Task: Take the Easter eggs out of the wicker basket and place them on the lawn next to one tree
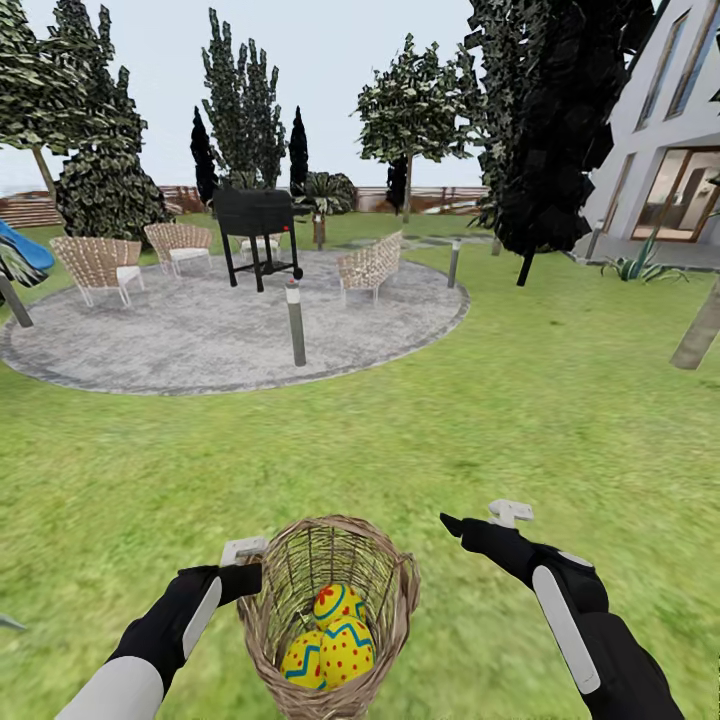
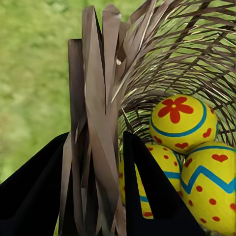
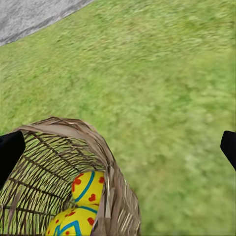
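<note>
The wicker basket (image 1: 330, 590) is close in front of me held up off the lawn (image 1: 520, 400). Three yellow Easter eggs (image 1: 340, 640) with red marks and blue bands lie together at its bottom; the left wrist view also shows these eggs (image 2: 182, 123). My left gripper (image 1: 248, 565) is shut on the basket's left wall, one black finger (image 2: 152, 196) inside and the other outside. My right gripper (image 1: 478, 518) hovers open to the right of the rim, holding nothing, with the basket (image 3: 59, 162) below it.
A pale-trunked tree (image 1: 698, 330) leans at the right edge. A near-black tree (image 1: 560, 120) and the white house (image 1: 670, 130) stand beyond. Ahead left is a round grey paved patch (image 1: 200, 340) with a bollard (image 1: 295, 325), grill (image 1: 257, 225) and woven chairs (image 1: 98, 265).
</note>
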`<state>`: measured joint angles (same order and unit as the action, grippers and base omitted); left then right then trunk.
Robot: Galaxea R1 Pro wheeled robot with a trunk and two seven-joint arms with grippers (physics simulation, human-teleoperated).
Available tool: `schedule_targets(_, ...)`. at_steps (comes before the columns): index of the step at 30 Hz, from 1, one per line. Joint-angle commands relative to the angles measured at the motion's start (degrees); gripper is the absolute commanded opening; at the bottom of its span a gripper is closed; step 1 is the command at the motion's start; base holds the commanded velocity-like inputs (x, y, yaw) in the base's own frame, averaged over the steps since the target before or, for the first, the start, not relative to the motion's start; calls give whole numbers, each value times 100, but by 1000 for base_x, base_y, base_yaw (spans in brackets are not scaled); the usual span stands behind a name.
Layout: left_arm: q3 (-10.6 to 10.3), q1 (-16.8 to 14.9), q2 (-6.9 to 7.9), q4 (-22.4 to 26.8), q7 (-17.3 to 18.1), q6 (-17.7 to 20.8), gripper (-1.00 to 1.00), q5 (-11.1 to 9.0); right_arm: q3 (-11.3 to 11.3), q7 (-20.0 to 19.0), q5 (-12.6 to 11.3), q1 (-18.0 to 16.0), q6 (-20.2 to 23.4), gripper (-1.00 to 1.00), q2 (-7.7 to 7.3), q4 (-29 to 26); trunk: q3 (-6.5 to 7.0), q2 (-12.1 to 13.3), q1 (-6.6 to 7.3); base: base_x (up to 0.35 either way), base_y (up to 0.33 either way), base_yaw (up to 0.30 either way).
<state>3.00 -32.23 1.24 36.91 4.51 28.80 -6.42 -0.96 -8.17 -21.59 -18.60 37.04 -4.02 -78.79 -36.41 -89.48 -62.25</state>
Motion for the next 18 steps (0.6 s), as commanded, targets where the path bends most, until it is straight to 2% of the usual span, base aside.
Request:
schedule_targets(1, 16, -3, -1, 9, 6, 38, -100, -87, -9, -27, 5, -3, 31, 100, 2, -5, 4, 38, 23, 0, 0, 0)
schedule_targets(18, 16, -3, -1, 9, 6, 38, -100, -87, -9, -27, 5, -3, 31, 100, 2, -5, 156, 720, 397, 0, 0, 0)
